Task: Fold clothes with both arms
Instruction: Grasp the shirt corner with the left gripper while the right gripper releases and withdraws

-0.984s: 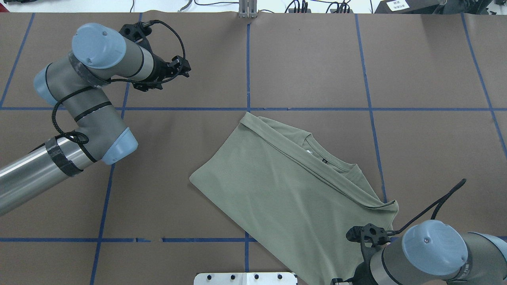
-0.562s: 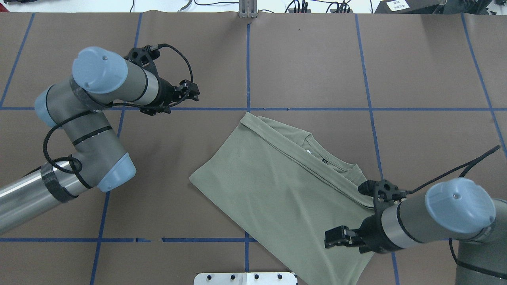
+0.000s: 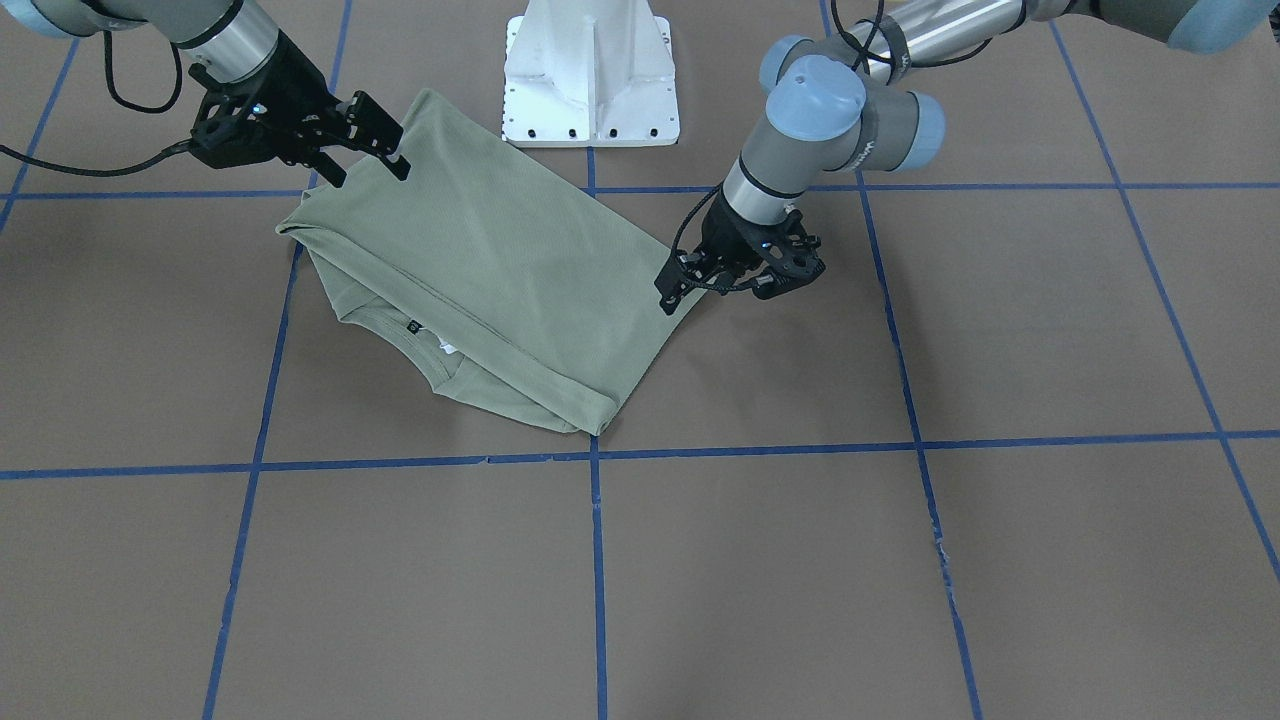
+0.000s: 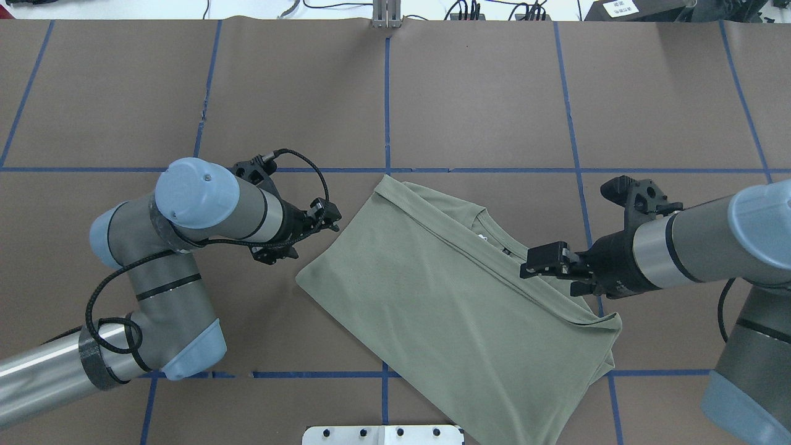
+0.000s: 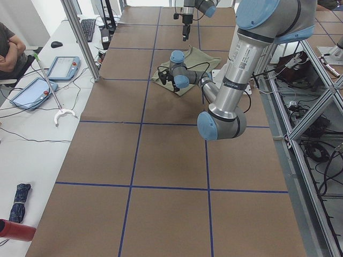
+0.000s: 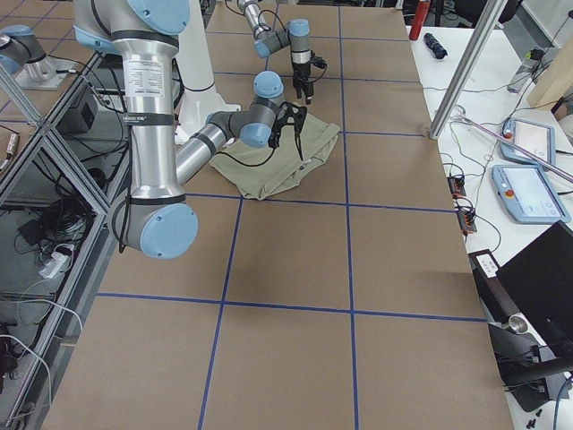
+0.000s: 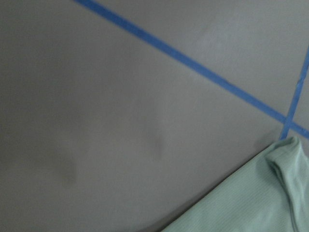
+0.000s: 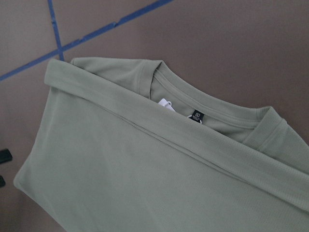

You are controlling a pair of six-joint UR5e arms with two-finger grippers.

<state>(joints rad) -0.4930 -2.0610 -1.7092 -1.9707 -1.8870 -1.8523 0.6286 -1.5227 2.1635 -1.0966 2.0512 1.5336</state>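
Observation:
The sage-green shirt lies folded and diagonal on the brown table, its collar facing away from the robot. A black neck label and a white tag show inside the collar. My left gripper hovers just off the shirt's left edge, open and holding nothing. The left wrist view has only the shirt's corner at lower right. My right gripper hangs open above the shirt's collar side, empty.
The white base plate sits at the table's near edge, just behind the shirt's hem. Blue tape lines grid the brown surface. A side table with tablets and a seated person is beyond the far end.
My left gripper swept from the far left down and right to the shirt's left edge. My right gripper swung from the near hem across the shirt to the collar side.

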